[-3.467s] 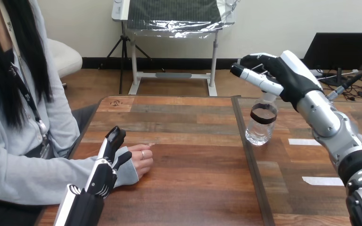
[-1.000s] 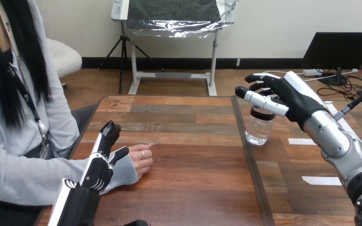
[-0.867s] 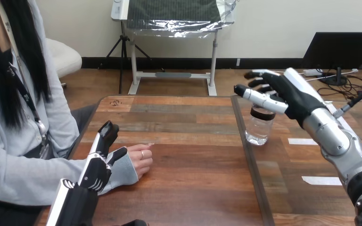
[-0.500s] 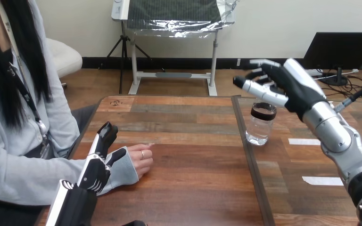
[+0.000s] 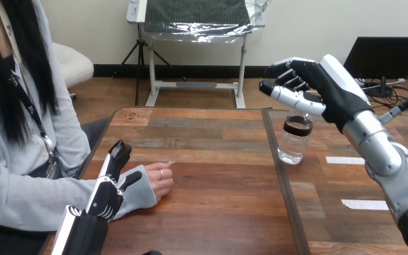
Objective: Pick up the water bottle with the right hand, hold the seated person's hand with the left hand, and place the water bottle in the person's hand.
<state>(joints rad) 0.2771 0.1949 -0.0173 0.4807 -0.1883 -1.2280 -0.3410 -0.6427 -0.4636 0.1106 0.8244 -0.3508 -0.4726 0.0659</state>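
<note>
The water bottle (image 5: 296, 142) stands upright on the table (image 5: 218, 191), untouched. Directly above it the right hand (image 5: 319, 87) hovers, fingers loosely spread, holding nothing. Well off to the bottle's left, the left hand (image 5: 108, 186) hovers straight-fingered well above the table, not touching the person's sleeve (image 5: 141, 195). The bottle looks clear, thin-walled and mostly empty, so I'd guess it's light, smooth and easy to crush or tip. It is best taken round the body, just under the dark band (image 5: 297, 126).
</note>
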